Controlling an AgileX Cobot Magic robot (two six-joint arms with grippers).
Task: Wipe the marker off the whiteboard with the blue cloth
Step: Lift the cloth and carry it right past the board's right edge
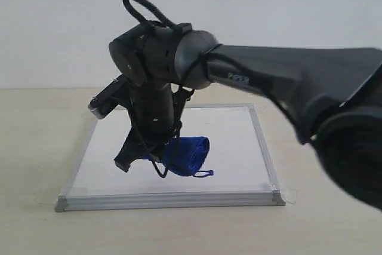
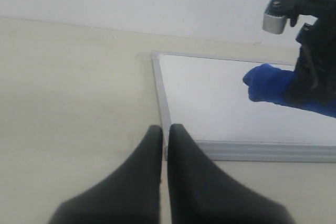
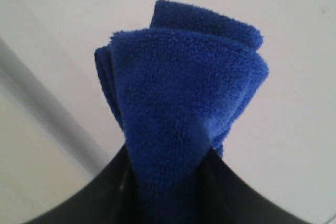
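Right claw, black and two-fingered, hangs over the flat white, silver-grey-framed whiteboard, towards its near edge, pinching the small royal-blue fuzzy microfibre cloth. Whether the bundle presses the board cannot be told. Left claw sits closed and empty just outside one corner of the whiteboard. No thin red marker line shows on the visible part of the board. Wiping well likely means pressing the cloth flat and sweeping in overlapping passes, fingertips kept off the surface.
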